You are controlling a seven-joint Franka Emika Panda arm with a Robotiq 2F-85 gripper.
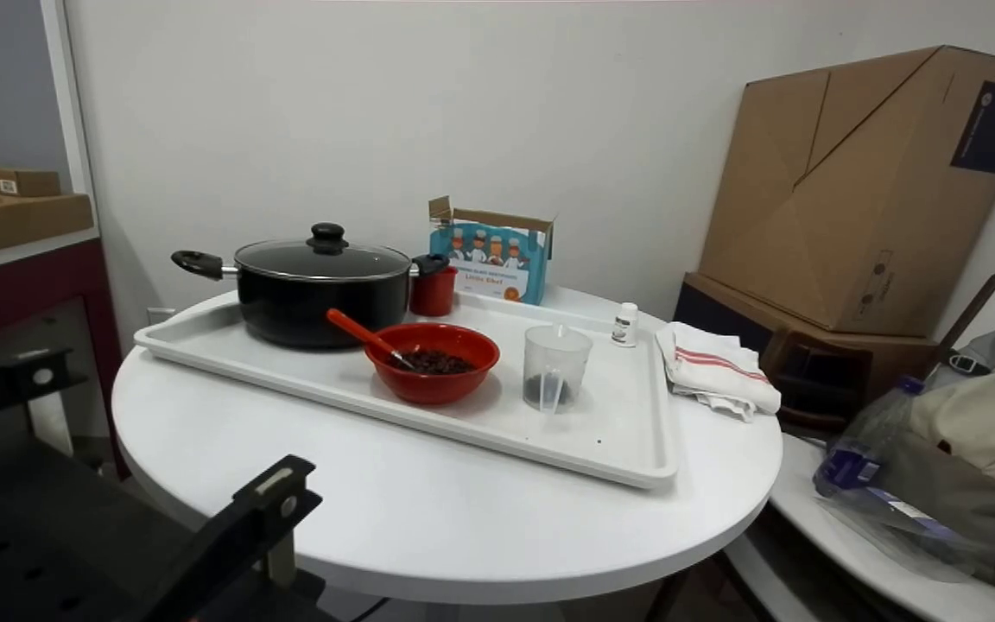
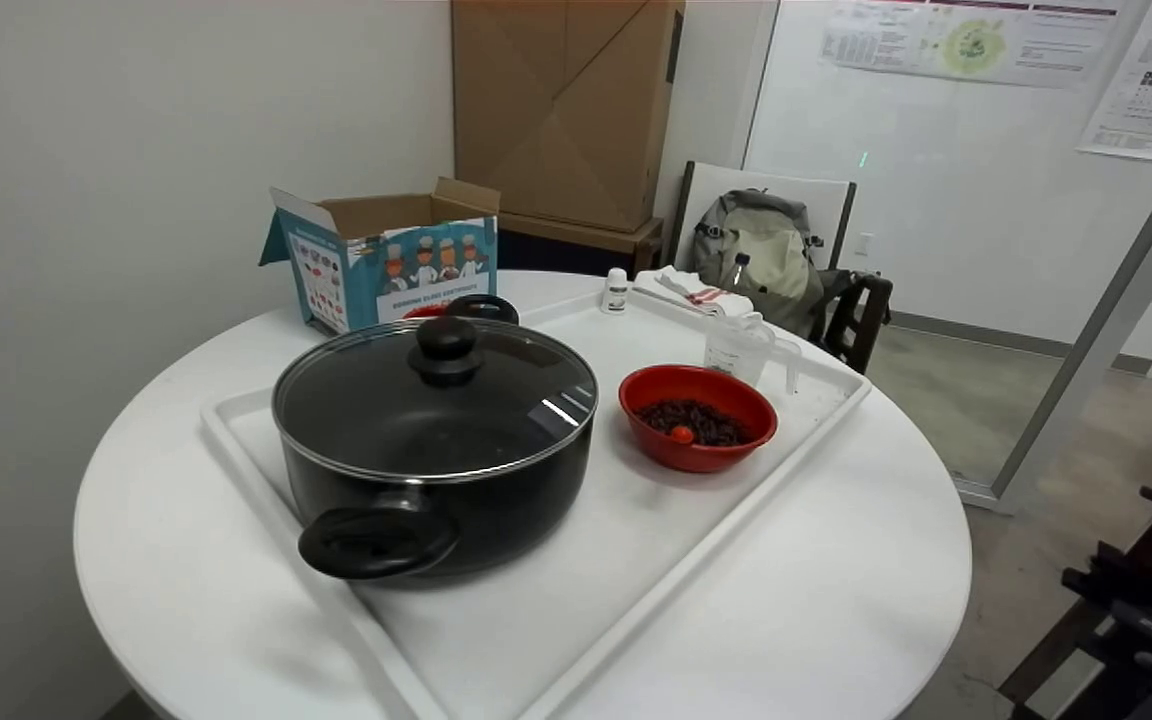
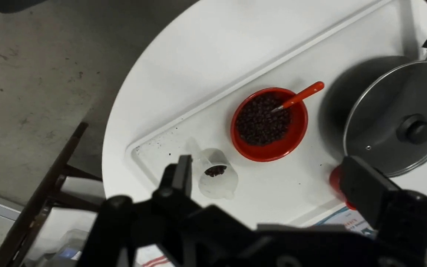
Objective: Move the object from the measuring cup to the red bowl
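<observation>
The clear measuring cup [image 1: 568,356] stands upright on the white tray, with a small heap of dark bean-like pieces [image 3: 215,170] at its bottom. The cup also shows in an exterior view [image 2: 726,358], partly behind the bowl, and in the wrist view [image 3: 219,187]. The red bowl [image 1: 430,390] sits beside it, holding many dark pieces and a red-handled spoon [image 3: 304,94]. It also shows in an exterior view [image 2: 688,457] and in the wrist view [image 3: 269,156]. My gripper [image 3: 267,159] is wide open and empty, high above the tray.
A black lidded pot [image 1: 325,302] stands on the tray [image 1: 549,449] near the bowl. A red cup [image 1: 434,292] and a blue box [image 1: 491,259] stand behind it. A small white bottle [image 1: 625,326] and a folded towel [image 1: 718,367] lie past the measuring cup.
</observation>
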